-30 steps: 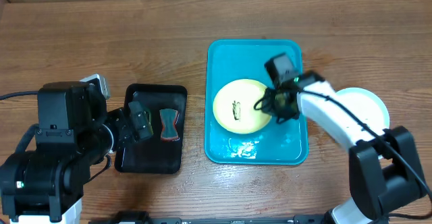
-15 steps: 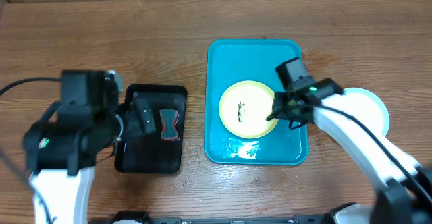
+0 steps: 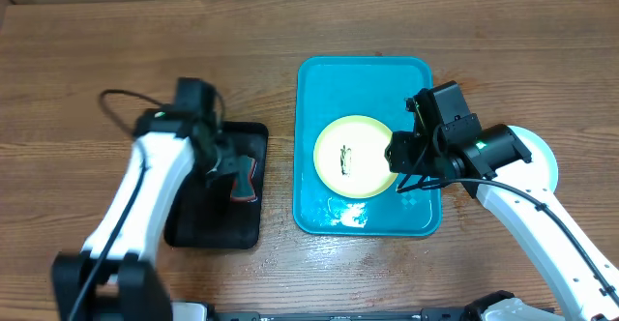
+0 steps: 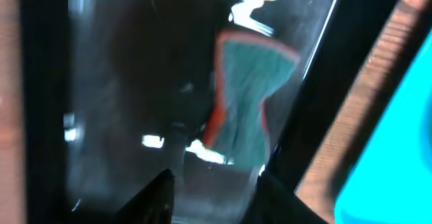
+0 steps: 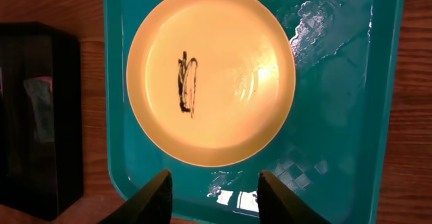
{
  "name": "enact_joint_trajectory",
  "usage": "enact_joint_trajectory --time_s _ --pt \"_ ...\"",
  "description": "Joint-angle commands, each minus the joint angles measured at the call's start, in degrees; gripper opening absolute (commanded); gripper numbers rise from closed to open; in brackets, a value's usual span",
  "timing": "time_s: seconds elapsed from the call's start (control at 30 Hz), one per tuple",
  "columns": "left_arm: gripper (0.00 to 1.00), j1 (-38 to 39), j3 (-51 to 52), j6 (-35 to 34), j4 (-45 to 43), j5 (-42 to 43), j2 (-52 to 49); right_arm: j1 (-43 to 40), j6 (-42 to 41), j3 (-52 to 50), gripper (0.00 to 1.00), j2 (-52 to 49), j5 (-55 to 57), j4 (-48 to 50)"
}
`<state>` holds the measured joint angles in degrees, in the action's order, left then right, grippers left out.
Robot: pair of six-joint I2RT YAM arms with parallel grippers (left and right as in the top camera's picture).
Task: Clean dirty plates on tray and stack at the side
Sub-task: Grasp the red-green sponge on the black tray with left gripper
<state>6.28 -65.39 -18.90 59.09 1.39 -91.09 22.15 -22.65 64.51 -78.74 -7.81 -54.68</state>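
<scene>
The small round pale yellow-green plate lies flat in the large rectangular turquoise plastic tray, a little left of its middle, with a dark scribble at its centre. It looks like stiff, light plastic or melamine: it should not bend under a wipe, but it will probably slide. A film of water glistens on the tray floor around it, so the glossy plate is likely slippery. The raised rim on its right side, nearest the right arm, seems the best place to take hold, one finger above the lip and one below. The right fingers stand apart with nothing between them, over the tray's middle, by the plate's right rim. The smaller black rectangular tray on the wooden surface holds a teal hourglass-shaped sponge with an orange-red edge, soft and easily squashed, so its narrow waist suits a pinch. The left fingers are partly apart in the air, above and left of the sponge; the view is blurred, but they do not pinch it. A pale blue-white round plate rests right of the turquoise tray, partly hidden under the right arm.
</scene>
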Motion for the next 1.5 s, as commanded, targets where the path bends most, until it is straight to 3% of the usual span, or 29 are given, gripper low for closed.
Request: enact_joint_trajectory --time_s 0.0,0.07,0.13,0.23,0.27,0.53,0.87,0.97,1.07,1.3,1.47 --pt "0.40 3.8 0.4 -0.8 -3.7 -0.4 -5.5 0.0 0.4 0.3 0.43 0.1 -1.0 0.2" --pt "0.39 5.2 0.4 -2.6 -5.5 -2.4 -8.5 0.0 0.4 0.3 0.43 0.1 -1.0 0.3" --pt "0.34 5.4 0.4 -8.8 -5.6 -5.9 -11.2 0.0 0.4 0.3 0.43 0.1 -1.1 0.3" --pt "0.16 4.7 0.4 -11.6 -6.5 -5.6 -14.5 0.0 0.4 0.3 0.43 0.1 -1.1 0.2" --pt "0.04 4.4 0.4 -11.5 -7.1 -4.9 -15.8 0.0 0.4 0.3 0.43 0.1 -1.1 0.1" --pt "0.04 4.2 -1.6 -10.2 -7.9 -3.1 -17.5 0.0 0.4 0.3 0.43 0.1 -1.1 0.1" --pt "0.04 4.2 -14.4 -7.5 5.7 -2.0 -16.6 0.0 0.4 0.3 0.43 0.1 -1.1 0.1" --pt "0.11 4.2 -13.7 -6.6 6.0 -2.0 -16.7 0.0 0.4 0.3 0.43 0.1 -1.1 0.1" --pt "0.04 4.2 -12.5 -6.6 6.0 -2.2 -16.7 0.0 0.4 0.3 0.43 0.1 -1.1 0.1" --pt "0.04 4.2 -7.3 -7.0 2.3 -3.3 -16.7 0.0 0.4 0.3 0.43 0.1 -1.1 -0.2" --pt "0.24 4.3 -1.4 -7.0 -4.7 -1.3 -16.7 0.0 0.4 0.3 0.43 0.1 -1.1 -0.1"
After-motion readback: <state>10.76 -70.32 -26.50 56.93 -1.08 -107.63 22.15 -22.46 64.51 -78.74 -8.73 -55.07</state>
